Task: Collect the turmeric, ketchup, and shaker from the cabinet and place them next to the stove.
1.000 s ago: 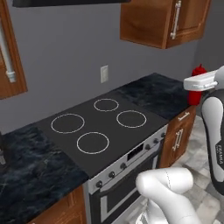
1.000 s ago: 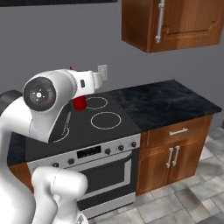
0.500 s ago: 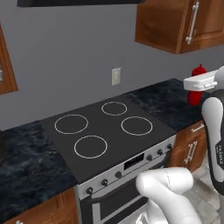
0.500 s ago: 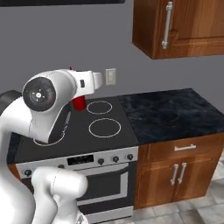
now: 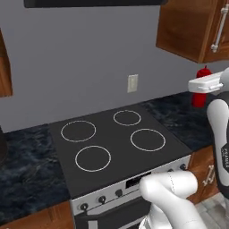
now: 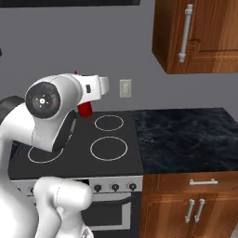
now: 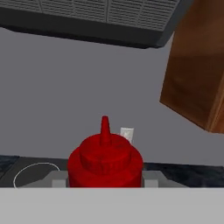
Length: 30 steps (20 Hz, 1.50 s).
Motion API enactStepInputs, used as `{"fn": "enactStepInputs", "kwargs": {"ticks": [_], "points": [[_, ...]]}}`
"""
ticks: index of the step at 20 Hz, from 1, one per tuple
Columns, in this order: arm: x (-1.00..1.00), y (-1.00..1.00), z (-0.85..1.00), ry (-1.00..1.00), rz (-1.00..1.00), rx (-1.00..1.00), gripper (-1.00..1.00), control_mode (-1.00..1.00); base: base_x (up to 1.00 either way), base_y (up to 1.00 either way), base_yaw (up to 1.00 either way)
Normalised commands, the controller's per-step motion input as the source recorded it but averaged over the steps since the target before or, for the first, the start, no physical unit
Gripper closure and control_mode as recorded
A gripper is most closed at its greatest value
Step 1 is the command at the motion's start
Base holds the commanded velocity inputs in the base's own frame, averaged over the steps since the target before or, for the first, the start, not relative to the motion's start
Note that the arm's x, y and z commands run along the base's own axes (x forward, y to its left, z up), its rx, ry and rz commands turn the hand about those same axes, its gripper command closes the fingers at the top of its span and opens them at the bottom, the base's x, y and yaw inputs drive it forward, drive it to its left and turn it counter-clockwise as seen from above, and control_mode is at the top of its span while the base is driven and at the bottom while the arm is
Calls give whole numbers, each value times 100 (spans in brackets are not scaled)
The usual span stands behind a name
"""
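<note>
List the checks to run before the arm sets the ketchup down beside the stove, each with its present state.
1. Ketchup held in pincer: ok.
2. Bottle upright, nozzle up: ok.
3. Bare counter right of stove free for placing: ok.
4. Bottle over that counter: not ok, in the right base view it hangs at the cooktop's back edge.
5. Cabinet door shut, out of the arm's way: ok.
6. Grip firmness: cannot tell.

- A home kitchen, rendered
- A stove (image 5: 120,147) with a black glass top, four white ring burners, knobs on a steel front
- Dark speckled stone tabletop (image 6: 186,137) on both sides of it
- Reddish-brown wooden cabinet (image 6: 204,37) on the grey wall, cupboards with handles below
- A wall outlet (image 5: 132,83) behind the stove, a vent hood (image 7: 92,17) above
</note>
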Motion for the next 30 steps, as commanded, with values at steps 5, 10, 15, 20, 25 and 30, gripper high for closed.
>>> {"fn": "enactStepInputs", "kwargs": {"ticks": [5,10,15,20,25,30], "points": [[0,0,0,0,0,0,100,100,62,-18,32],[0,0,0,0,0,0,100,100,69,-3,28],[42,-42,-30,-6,20,6,100,-100,11,-3,5],[48,-64,-49,-7,24,4,100,-100,0,0,0],[43,-51,-68,-2,24,0,100,-100,0,0,0],[30,-44,-53,3,11,-4,100,-100,0,0,0]]}}
